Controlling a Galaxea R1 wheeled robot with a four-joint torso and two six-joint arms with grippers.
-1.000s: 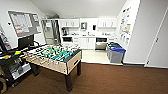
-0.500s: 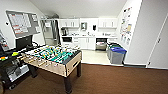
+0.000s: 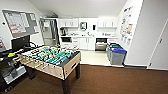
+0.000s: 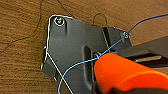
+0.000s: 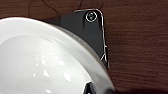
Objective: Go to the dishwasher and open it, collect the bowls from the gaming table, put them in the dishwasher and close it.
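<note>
The dishwasher (image 3: pixel 101 45) is at the far kitchen wall under the counter, with its dark inside showing above a grey steel panel. The gaming table (image 3: pixel 65 69) stands close at the left on brown carpet, its green field crossed by rods. In the right wrist view a white bowl (image 5: pixel 42 62) hangs large over the carpet, my right gripper (image 5: pixel 88 88) shut on its rim. In the left wrist view an orange bowl (image 4: pixel 125 72) hangs over the carpet, my left gripper (image 4: pixel 100 87) shut on it.
Blue and grey bins (image 3: pixel 116 55) stand at the right before the kitchen's light floor. A white wall corner (image 3: pixel 140 50) and a door (image 3: pixel 161 50) are at the right. A dark cart with a monitor (image 3: pixel 15 57) is at the far left. Brown carpet (image 3: pixel 120 80) runs ahead.
The whole head picture has shifted slightly, so the camera has moved a little. Nothing in the room has moved.
</note>
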